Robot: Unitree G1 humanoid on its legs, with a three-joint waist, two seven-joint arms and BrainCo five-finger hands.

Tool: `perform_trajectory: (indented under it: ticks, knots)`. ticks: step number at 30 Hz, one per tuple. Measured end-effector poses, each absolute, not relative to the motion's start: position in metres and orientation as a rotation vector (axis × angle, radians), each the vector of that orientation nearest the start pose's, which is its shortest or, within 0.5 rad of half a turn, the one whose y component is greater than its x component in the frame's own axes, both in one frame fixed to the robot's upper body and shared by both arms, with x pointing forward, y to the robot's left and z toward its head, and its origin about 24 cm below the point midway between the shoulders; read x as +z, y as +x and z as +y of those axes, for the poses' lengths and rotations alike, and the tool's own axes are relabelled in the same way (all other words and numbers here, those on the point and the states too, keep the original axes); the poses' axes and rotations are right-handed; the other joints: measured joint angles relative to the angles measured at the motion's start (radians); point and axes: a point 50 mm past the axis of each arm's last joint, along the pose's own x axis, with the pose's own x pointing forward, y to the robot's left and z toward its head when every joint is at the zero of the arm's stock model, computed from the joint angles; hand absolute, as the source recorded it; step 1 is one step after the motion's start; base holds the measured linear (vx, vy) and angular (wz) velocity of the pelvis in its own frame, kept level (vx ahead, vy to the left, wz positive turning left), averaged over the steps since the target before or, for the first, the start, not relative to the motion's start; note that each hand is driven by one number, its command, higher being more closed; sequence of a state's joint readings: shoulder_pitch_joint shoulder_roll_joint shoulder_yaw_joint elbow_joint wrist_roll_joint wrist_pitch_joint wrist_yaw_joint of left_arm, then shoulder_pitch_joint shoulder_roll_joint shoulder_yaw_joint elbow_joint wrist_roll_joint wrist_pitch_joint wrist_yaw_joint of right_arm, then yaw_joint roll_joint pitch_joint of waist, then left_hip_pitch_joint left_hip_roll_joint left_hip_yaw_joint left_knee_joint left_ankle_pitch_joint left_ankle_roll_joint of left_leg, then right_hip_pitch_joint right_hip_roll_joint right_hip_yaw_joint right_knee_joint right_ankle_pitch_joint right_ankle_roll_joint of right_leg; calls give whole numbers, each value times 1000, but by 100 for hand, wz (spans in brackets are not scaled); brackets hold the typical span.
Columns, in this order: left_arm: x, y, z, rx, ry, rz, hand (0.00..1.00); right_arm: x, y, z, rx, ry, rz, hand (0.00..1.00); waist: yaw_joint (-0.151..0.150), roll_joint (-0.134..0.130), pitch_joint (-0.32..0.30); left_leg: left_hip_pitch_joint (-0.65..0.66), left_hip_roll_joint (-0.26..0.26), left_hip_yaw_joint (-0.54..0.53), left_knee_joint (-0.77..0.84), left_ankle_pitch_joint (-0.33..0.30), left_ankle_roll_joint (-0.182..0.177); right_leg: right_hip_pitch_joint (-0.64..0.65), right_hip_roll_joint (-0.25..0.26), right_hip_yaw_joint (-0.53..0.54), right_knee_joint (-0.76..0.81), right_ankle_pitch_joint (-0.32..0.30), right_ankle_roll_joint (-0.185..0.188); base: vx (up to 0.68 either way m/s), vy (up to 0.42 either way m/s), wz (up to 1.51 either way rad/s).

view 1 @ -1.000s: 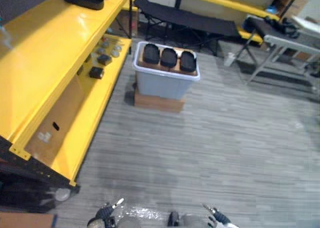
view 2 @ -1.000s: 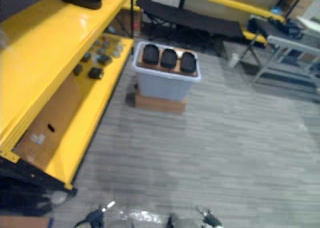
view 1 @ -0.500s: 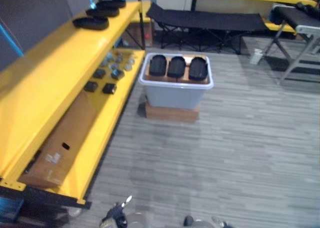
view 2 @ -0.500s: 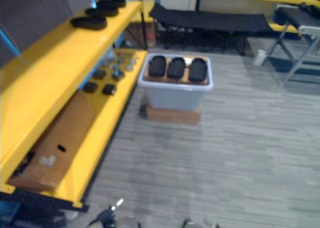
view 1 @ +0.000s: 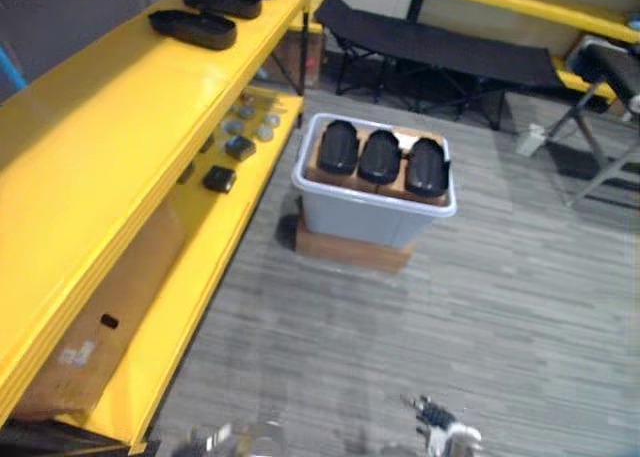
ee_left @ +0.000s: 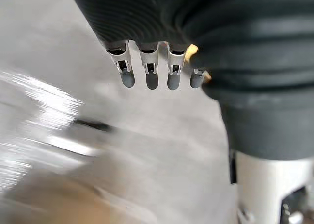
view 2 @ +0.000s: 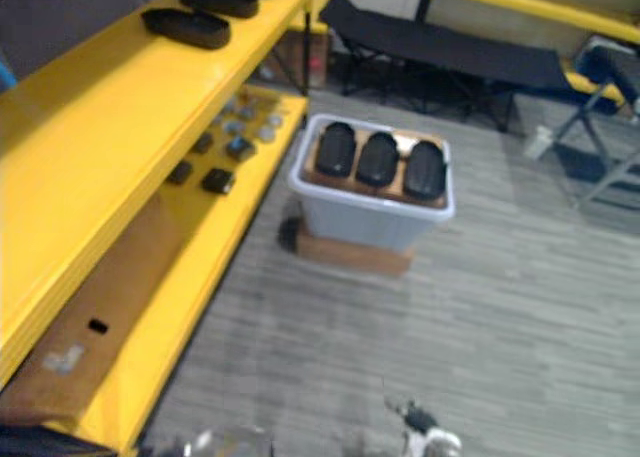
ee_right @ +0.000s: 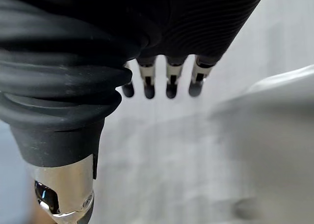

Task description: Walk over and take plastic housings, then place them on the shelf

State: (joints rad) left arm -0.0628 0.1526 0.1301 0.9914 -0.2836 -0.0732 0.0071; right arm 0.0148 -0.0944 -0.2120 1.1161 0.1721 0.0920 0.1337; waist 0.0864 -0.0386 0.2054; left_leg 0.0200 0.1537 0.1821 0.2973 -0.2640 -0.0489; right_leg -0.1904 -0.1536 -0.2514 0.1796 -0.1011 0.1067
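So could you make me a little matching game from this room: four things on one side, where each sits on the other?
Things:
1 grey bin
2 black housings
3 cardboard box
4 black cot

Places:
A on the lower yellow shelf
B inside the bin, side by side
C beyond the bin, further off
D on a brown block on the floor

Pairs: 1-D, 2-B, 3-A, 4-C.
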Motion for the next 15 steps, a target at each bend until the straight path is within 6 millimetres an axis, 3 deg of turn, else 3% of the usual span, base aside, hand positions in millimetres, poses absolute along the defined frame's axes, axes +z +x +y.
perform_trajectory:
  ticks: [1, 3, 4, 6, 7, 8, 9, 10, 11, 12, 15]
  knots:
    - [-121, 184, 218, 321, -201, 759, 0, -163, 99, -199, -218, 290, 1162, 0, -12, -7, -2, 21, 5, 8, 1, -16, -25, -18, 0, 0, -52, 73, -4, -57, -144, -16]
    - [-111, 201, 211, 316, -231, 697, 0, -168, 82, -191, -182, 320, 1222, 0, -27, -61, -26, 96, -1, 15, 19, -77, -92, -13, -20, 6, -45, 265, -42, 148, -287, -3]
    - [-114, 202, 199, 315, -262, 710, 0, -166, 83, -200, -182, 292, 1220, 0, -24, -21, -28, 105, 41, 3, 26, -87, -96, -15, 17, -14, -7, 252, -50, 296, -263, 20]
    - [-124, 194, 169, 295, -314, 794, 0, -167, 73, -209, -171, 215, 1285, 0, -38, 19, -40, 106, 82, -31, 29, -55, -94, -4, 50, -49, 8, 164, -65, 322, -198, 15]
    - [-127, 189, 164, 295, -325, 828, 0, -167, 73, -210, -177, 202, 1295, 0, -37, 23, -38, 99, 84, -42, 53, -42, -93, -3, 52, -49, 16, 147, -67, 262, -205, -5]
    - [-140, 168, 159, 315, -333, 937, 0, -168, 71, -211, -204, 183, 1307, 0, -35, 27, -36, 65, 85, -66, 143, -4, -72, 18, 54, -48, 16, 129, -73, 186, -187, -6]
    - [-151, 143, 160, 350, -337, 1033, 0, -168, 70, -213, -231, 160, 1306, 0, -34, 34, -31, 26, 92, -95, 270, 49, -74, 64, 66, -47, -5, 111, -73, 149, -134, 6]
    - [-151, 141, 163, 372, -333, 1037, 0, -168, 70, -214, -240, 148, 1297, 0, -32, 37, -30, -9, 101, -111, 341, 64, -83, 90, 66, -49, -28, 109, -79, 93, -46, 11]
    - [-152, 138, 170, 410, -342, 1050, 0, -168, 68, -218, -251, 126, 1280, 0, -9, 44, -31, -55, 93, -128, 429, 49, -96, 124, 71, -46, -56, 101, -84, -23, 80, 9]
    - [-154, 129, 180, 453, -348, 1078, 0, -166, 75, -219, -239, 104, 1239, 0, -1, 49, -32, -92, 63, -122, 441, -11, -85, 161, 65, -42, -86, 97, -82, -98, 121, -3]
    - [-160, 101, 199, 548, -366, 1137, 0, -160, 102, -221, -230, 79, 1129, 0, 33, 47, -28, -163, -43, -119, 280, -51, -46, 211, 30, -11, -119, 83, -60, -411, 229, -25]
